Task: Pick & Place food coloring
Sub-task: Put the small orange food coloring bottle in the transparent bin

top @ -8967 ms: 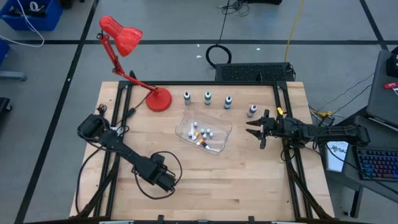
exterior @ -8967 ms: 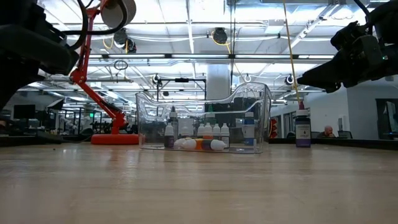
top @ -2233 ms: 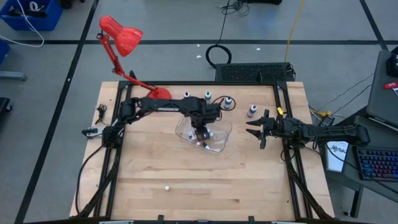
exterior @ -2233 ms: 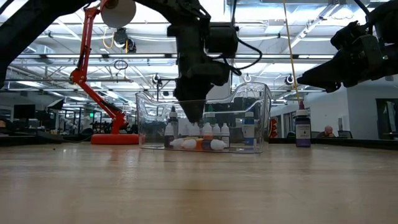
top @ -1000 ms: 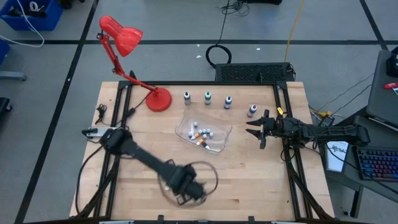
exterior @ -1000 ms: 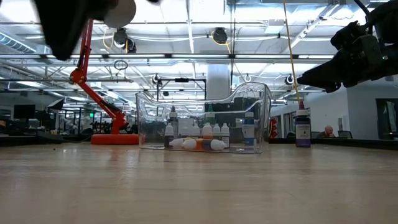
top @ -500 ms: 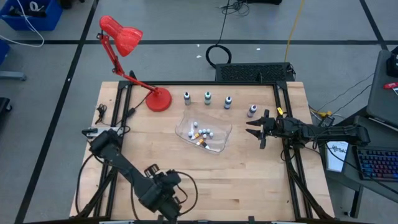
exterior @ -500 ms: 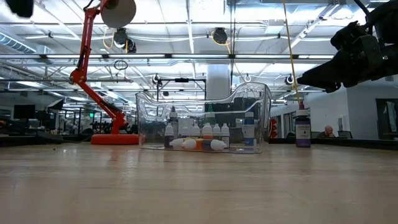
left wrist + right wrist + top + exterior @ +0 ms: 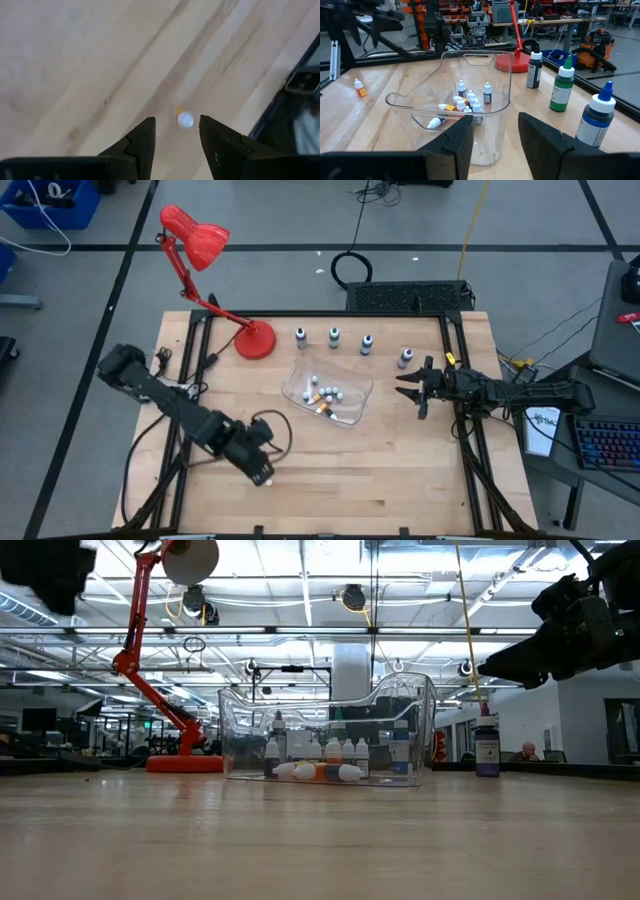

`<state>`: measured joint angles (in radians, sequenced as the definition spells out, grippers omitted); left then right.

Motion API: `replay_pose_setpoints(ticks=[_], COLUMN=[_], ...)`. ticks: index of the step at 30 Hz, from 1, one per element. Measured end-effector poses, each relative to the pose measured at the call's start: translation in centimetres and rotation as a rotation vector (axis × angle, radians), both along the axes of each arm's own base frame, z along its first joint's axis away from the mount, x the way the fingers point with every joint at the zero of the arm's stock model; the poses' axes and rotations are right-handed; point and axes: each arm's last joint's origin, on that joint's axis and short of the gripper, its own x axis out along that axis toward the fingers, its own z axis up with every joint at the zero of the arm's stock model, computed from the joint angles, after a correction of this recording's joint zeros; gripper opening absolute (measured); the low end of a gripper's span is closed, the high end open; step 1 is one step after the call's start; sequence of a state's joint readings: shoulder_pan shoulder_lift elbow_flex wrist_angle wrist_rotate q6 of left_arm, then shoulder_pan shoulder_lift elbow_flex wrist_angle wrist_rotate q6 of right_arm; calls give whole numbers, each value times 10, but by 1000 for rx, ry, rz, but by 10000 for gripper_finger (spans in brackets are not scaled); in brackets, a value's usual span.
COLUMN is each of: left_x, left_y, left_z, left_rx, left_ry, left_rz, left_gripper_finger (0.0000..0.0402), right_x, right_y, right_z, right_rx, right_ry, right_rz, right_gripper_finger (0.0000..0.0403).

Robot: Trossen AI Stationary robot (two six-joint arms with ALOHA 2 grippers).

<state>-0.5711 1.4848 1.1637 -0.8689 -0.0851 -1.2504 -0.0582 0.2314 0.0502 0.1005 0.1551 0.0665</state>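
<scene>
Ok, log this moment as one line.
left gripper open, above small orange-labelled bottle on table | right gripper open, parked right of clear bin | nothing held

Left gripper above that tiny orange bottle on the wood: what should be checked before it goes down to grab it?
1. Left gripper open and empty: ok.
2. Orange bottle lined up between the fingers: ok, slightly off centre in the left wrist view.
3. Bottle well apart from the clear tray: ok.
4. Right gripper out of the way, right of the tray: ok.
5. Height left above the bottle: cannot tell how much exactly, still to come down.
</scene>
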Motion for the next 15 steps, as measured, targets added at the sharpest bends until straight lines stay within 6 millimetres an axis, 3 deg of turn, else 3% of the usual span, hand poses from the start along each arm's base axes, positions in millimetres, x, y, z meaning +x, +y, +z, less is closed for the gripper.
replay_pose_setpoints(ticks=[5, 15], left_x=[-10, 4], left_y=[-5, -17], left_z=[-17, -43], left_rx=[-52, 24], left_ry=[79, 118], left_rz=[-104, -237], left_gripper_finger=[154, 154], right_x=[0, 0], right_y=[0, 0], right_z=[0, 0], right_rx=[0, 0], right_ry=[0, 0], right_rz=[0, 0], right_gripper_finger=[144, 144])
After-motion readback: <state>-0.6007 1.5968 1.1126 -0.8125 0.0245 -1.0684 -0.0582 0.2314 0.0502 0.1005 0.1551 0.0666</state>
